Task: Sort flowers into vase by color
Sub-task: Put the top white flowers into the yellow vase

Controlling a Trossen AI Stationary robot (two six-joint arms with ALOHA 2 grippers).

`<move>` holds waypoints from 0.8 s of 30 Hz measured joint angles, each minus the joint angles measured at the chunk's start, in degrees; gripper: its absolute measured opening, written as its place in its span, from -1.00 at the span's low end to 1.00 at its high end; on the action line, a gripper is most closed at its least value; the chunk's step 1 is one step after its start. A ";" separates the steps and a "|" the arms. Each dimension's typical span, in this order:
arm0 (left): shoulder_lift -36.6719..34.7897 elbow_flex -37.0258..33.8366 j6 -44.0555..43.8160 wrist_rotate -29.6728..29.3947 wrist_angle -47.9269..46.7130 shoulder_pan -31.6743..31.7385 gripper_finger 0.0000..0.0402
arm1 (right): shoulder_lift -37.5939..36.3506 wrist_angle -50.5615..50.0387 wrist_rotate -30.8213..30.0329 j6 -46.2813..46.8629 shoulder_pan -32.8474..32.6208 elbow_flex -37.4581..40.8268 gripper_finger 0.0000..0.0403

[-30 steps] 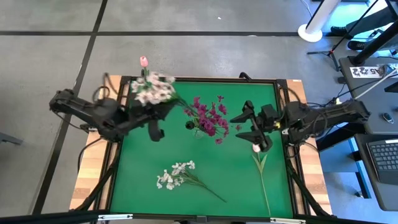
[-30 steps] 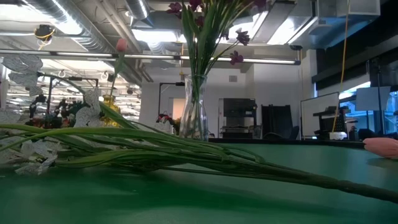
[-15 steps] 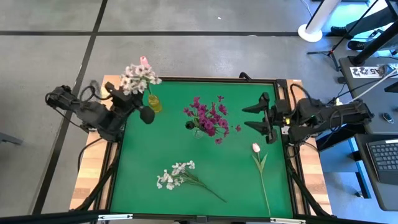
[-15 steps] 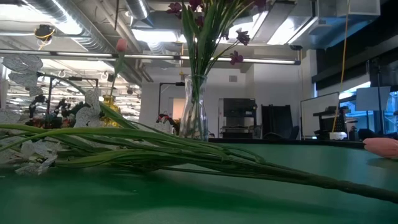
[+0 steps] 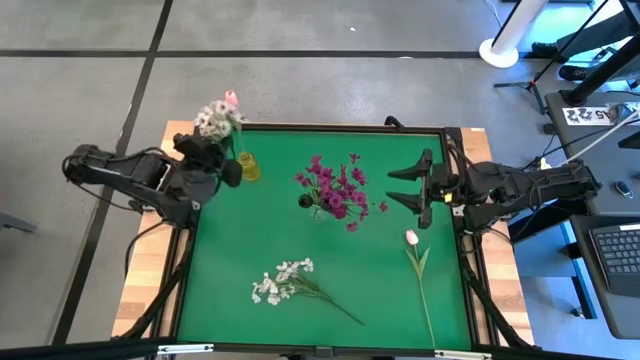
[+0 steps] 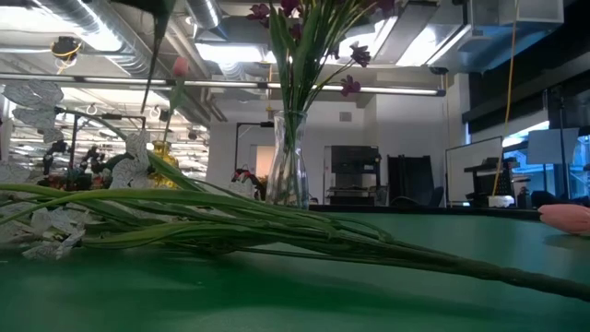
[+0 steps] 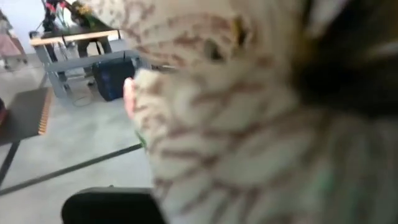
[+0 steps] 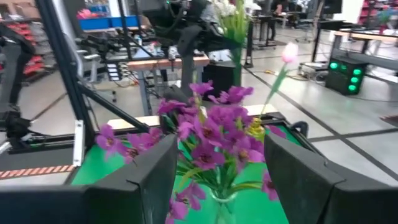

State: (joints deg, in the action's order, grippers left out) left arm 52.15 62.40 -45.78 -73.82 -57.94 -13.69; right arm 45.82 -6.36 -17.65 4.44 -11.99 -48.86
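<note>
My left gripper [image 5: 228,172] is shut on a white, pink-streaked blossom spray [image 5: 215,120] at the mat's far left corner, beside a small yellow vase [image 5: 247,166] that holds a pink tulip bud [image 5: 231,97]. The blossoms [image 7: 249,124] fill the left wrist view. A clear vase [image 6: 288,166] mid-mat holds magenta flowers [image 5: 337,188]. A white spray [image 5: 285,280] and a pink tulip [image 5: 412,238] lie flat on the mat. My right gripper [image 5: 412,187] is open and level at the mat's right side, pointing at the magenta flowers [image 8: 211,134]. My left gripper holds the spray by its green stems [image 8: 236,37], below the blossoms. It comes in about level from the table's left. The blossoms hide the fingers in its own wrist view. The spray stands roughly upright, blossoms on top, lifted clear of the mat.
The green mat [image 5: 380,300] sits in a dark frame on a wooden table. Black stands and cables run along both sides by the arm bases. The lying white spray's stems [image 6: 277,231] stretch across the near part of the mat.
My left gripper has swung toward the table's left and far edge and tipped from pointing down to about level, carrying the spray from over the mat to beside the yellow vase, blossoms now upright. My right gripper has drawn back toward the right edge from near the lying tulip and levelled out.
</note>
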 joint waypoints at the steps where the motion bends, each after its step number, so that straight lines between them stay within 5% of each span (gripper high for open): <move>1: -0.49 -1.06 -0.14 -0.20 0.59 0.37 -0.98 | 0.00 -0.44 -0.72 -0.19 0.00 0.00 0.17; 7: -3.78 -12.08 0.60 3.25 11.55 1.29 -0.98 | 0.58 -1.59 -3.80 -0.80 0.00 0.21 0.17; 15: -8.06 -29.77 14.95 9.87 44.04 1.80 -0.98 | 0.66 -4.33 -3.96 -1.41 0.00 0.92 0.17; 24: -12.46 -42.11 29.80 29.84 75.75 12.08 -0.98 | 2.40 -5.85 -5.33 -1.31 0.00 0.96 0.17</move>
State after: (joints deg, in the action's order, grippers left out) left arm 39.68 20.29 -15.99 -43.98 17.81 -1.61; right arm 48.22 -12.21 -22.98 3.13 -11.99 -47.90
